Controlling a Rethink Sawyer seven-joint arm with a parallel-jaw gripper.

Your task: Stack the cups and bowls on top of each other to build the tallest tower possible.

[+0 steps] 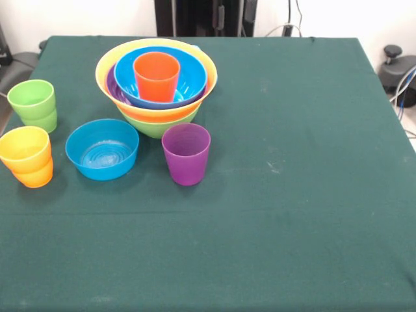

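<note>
The tower stands at the back, left of centre: a lime green bowl (pixel 156 127) at the base, the large yellow bowl (pixel 103 70) in it, a sliver of the purple bowl (pixel 112 90), then a blue bowl (pixel 190 78) with an orange cup (pixel 156 77) upright inside. A smaller blue bowl (pixel 103 149) sits empty on the cloth in front of the tower. A purple cup (pixel 186 154) stands upright beside it. At the left edge a green cup (pixel 32 103) and a yellow cup (pixel 25 148) stand. The gripper is out of view.
The table (pixel 292 195) is covered with a dark green cloth. The robot's black pedestal (pixel 205 17) stands behind the far edge. Black gear and cables (pixel 398 75) lie off the table's right side.
</note>
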